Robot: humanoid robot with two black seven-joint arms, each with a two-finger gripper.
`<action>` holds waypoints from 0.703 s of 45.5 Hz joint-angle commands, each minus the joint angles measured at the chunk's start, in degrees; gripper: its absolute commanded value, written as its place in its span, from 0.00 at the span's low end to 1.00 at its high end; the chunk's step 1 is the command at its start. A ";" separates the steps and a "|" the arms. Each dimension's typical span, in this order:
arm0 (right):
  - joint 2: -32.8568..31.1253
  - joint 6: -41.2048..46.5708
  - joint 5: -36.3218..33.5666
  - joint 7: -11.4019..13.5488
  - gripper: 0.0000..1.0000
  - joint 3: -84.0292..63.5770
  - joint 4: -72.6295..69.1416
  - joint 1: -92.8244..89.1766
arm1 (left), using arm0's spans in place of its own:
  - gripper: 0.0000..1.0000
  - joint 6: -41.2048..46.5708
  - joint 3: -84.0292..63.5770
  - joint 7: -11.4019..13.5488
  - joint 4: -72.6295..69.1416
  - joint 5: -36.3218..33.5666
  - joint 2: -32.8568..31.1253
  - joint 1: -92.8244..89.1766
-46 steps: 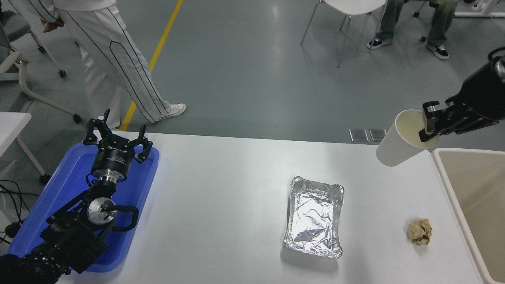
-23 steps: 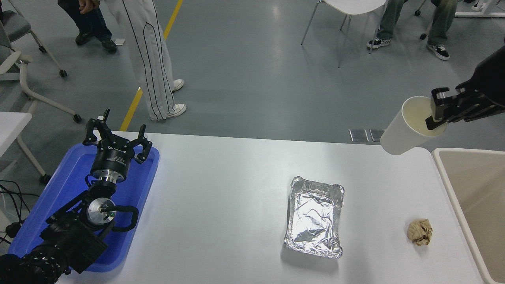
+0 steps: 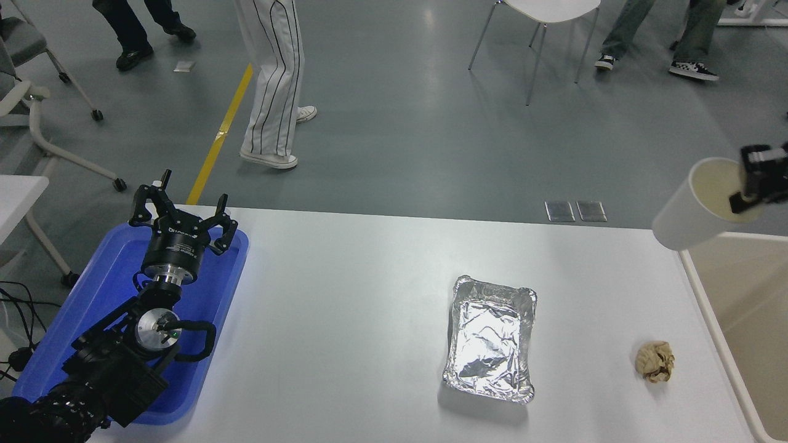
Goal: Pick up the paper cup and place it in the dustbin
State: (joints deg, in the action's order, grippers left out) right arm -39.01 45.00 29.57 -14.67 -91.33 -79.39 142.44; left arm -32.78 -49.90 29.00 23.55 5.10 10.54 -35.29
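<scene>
Head view. The right gripper entered at the right edge and pinched the cup by its rim — one finger inside the mouth, the other outside the wall, pressed together on the paper. The cup was held in the air, tilted, its mouth toward the upper right and its base toward the lower left. Its long axis ran on that diagonal. The cream inside showed nothing in it.

The governing relation: the cup hung above the far left corner of the bin, with its base over the bin's left rim and the table edge. The open bin lay below and to the right of the cup, toward the near right of the picture. As a judgement, the grasp and lift were complete and the carry was nearly done; the remaining move would call for a little more travel to the right, so that the whole cup stood over the opening before release. A release at this position could let the base strike the rim.

Only the bin's left part was in frame, and that part showed nothing inside.

The left gripper was parked at the lower left over the blue tray, fingers spread, holding nothing — well apart from the cup. The right arm was the nearer one.

The foil tray sat empty at mid-table, and a paper ball lay near the bin's left wall.
</scene>
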 commanded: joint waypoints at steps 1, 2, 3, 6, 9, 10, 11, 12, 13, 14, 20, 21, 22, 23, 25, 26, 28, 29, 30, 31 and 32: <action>-4.23 0.00 2.51 0.08 0.00 -6.23 3.01 -0.67 | 1.00 0.00 -0.02 0.09 -0.08 -0.01 0.00 0.13; -5.37 0.00 2.86 0.00 0.00 -6.23 3.53 -0.93 | 1.00 0.00 0.07 0.09 -0.08 -0.01 0.00 0.13; -6.42 0.00 3.21 0.00 0.00 -6.14 4.06 -1.28 | 1.00 0.00 -0.02 0.09 -0.08 -0.01 0.00 0.13; -9.94 0.00 3.92 0.08 0.00 -5.53 5.82 -2.95 | 1.00 0.00 -0.02 0.09 -0.08 -0.01 0.00 0.13; -11.88 0.00 3.92 0.08 0.00 -5.18 7.40 -4.45 | 1.00 0.00 -0.02 0.09 -0.08 -0.01 0.00 0.13; -12.40 0.00 4.01 0.08 0.00 -5.26 7.75 -4.80 | 1.00 0.00 -0.02 0.09 -0.08 -0.01 0.00 0.13; -12.84 0.00 4.09 0.17 0.00 -5.53 8.19 -5.32 | 1.00 0.00 -0.02 0.09 -0.08 -0.01 0.00 0.13; -13.37 0.00 4.09 0.17 0.00 -5.70 8.63 -5.85 | 1.00 0.09 -0.02 0.09 -0.08 -0.01 0.00 0.13; -13.81 0.00 4.09 0.17 0.00 -5.88 9.07 -6.47 | 1.00 0.00 -0.02 0.09 -0.08 -0.01 0.00 0.13; -14.34 0.00 4.09 0.17 0.00 -5.88 9.69 -7.17 | 1.00 0.00 -0.02 0.09 -0.08 0.08 0.00 0.13; -16.19 -0.35 3.92 0.08 0.00 -5.09 13.11 -13.31 | 1.00 0.00 -0.02 0.09 -0.08 -0.01 0.00 0.13; -16.36 -1.66 3.66 0.08 0.00 -5.00 13.73 -14.28 | 1.00 0.00 -0.02 0.09 -0.08 0.08 0.00 0.13; -16.62 -3.24 3.31 0.08 0.00 -4.74 14.34 -15.43 | 1.00 0.00 -0.02 0.00 -0.08 0.00 0.00 0.13; -16.80 -4.82 3.13 0.08 0.00 -4.39 14.87 -16.57 | 1.00 0.00 -0.02 0.00 -0.08 -0.01 0.00 0.13; -17.41 -8.60 2.95 0.08 0.00 -3.16 15.49 -19.11 | 1.00 0.00 -0.02 0.09 -0.08 -0.01 0.00 0.13; -17.85 -10.44 2.95 0.08 0.00 -2.37 15.58 -20.52 | 1.00 0.00 -0.02 0.00 -0.08 -0.01 0.00 0.13; -18.99 -14.22 2.95 0.08 0.00 -0.35 15.84 -23.59 | 1.00 0.00 -0.02 0.09 -0.08 -0.01 0.00 0.13; -19.61 -16.24 3.04 0.08 0.00 0.96 15.93 -25.18 | 1.00 0.00 -0.02 0.09 -0.08 -0.01 0.00 0.13; -20.05 -17.92 3.04 0.08 0.00 2.45 16.19 -27.11 | 1.00 0.00 -0.02 0.00 -0.08 -0.01 0.00 0.13; -20.23 -19.59 3.04 0.08 0.00 3.95 16.46 -29.04 | 1.00 0.00 -0.02 0.00 -0.08 -0.01 0.00 0.13; -20.23 -20.91 3.04 0.08 0.00 5.36 16.89 -31.06 | 1.00 0.00 -0.02 0.09 -0.08 -0.01 0.00 0.13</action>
State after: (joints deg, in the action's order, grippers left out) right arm -55.45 37.25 32.77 -14.59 -93.80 -66.17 125.69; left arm -32.78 -49.92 29.06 23.47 5.11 10.55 -35.16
